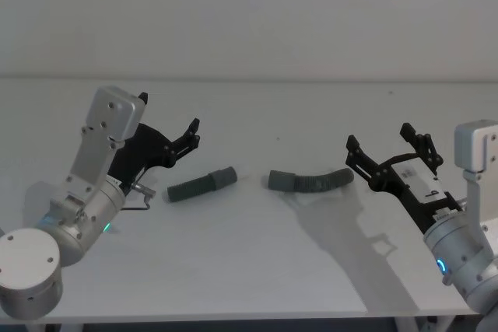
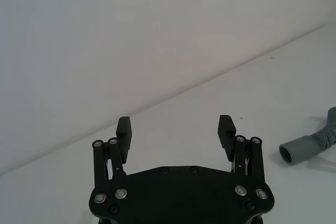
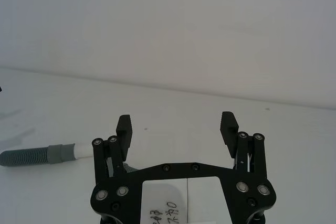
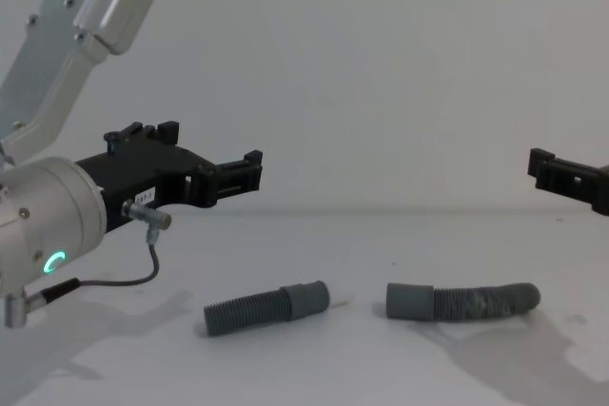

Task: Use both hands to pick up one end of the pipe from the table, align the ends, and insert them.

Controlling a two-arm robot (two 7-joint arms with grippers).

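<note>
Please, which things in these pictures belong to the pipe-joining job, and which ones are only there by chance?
For the job: left hose piece, right hose piece, left gripper (jaws open), right gripper (jaws open), table.
Not for the job: wall behind, thin cable on the left arm.

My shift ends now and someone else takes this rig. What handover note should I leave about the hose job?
Left gripper: open, empty, raised above the table, to the left of the left hose piece.
Right gripper: open, empty, raised to the right of the right hose piece.
Both pieces lie flat on the table, left cuff facing right cuff, with a gap between them.
Done: nothing grasped yet.
Left: grasp each piece, lift, align the cuffs, insert.
</note>
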